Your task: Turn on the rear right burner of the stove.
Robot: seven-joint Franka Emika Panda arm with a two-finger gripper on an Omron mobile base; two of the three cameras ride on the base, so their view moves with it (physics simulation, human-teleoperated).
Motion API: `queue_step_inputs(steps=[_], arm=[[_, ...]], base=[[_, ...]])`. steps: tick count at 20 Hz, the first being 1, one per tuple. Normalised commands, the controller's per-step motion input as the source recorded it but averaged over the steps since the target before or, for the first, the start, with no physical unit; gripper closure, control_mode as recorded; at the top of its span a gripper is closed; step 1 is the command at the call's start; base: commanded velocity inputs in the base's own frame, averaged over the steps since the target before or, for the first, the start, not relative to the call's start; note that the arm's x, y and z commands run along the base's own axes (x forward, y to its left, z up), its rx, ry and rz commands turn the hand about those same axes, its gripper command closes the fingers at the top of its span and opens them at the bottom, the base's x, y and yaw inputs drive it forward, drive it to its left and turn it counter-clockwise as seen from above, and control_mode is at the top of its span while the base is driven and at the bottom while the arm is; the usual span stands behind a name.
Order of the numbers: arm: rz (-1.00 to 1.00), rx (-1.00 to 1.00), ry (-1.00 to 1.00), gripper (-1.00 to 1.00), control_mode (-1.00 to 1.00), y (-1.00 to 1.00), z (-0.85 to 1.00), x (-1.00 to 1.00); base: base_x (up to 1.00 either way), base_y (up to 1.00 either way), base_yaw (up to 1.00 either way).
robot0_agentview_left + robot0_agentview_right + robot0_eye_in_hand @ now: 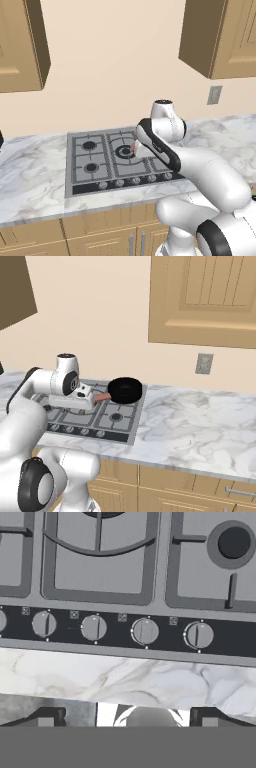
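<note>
Left base view: the stove (95,162) is set into the marble counter (30,175). Its dark knob strip (125,182) runs along the stove's front edge. The white arm (200,175) reaches over the right part of the stove and covers the burners on that side.

Right base view: a black frying pan (125,390) with a reddish handle sits on the rear right corner of the stove, over the rear right burner, which is hidden beneath it. The front right burner (116,417) lies just in front of the pan. The gripper (92,401) is above the stove, left of the pan handle.

Hand view: the gripper (127,717) is above the counter edge just in front of the knob strip. Its two dark fingertips (42,717) stand wide apart with nothing between them. Four knobs (145,632) of the strip show in full.
</note>
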Motion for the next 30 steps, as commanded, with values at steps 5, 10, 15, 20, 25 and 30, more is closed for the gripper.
queue_step_inputs(steps=[5,10,15,20,25,30], arm=[[0.00,0.00,0.02,-1.00,-1.00,-0.01,-0.54,0.34],[0.00,0.00,0.00,-1.00,-1.00,0.00,-0.60,0.12],[0.00,0.00,0.00,-1.00,-1.00,0.00,-0.58,0.01],[0.00,0.00,0.00,-1.00,-1.00,-0.03,-0.44,0.00],[0.00,0.00,0.00,-1.00,-1.00,0.00,-0.22,0.04],[0.00,0.01,0.00,-1.00,-1.00,0.00,-0.08,0.03]], base=[[0.00,0.00,0.00],[0.00,0.00,0.00],[0.00,0.00,0.00],[0.00,0.00,0.00],[0.00,0.00,0.00],[0.00,0.00,0.00]])
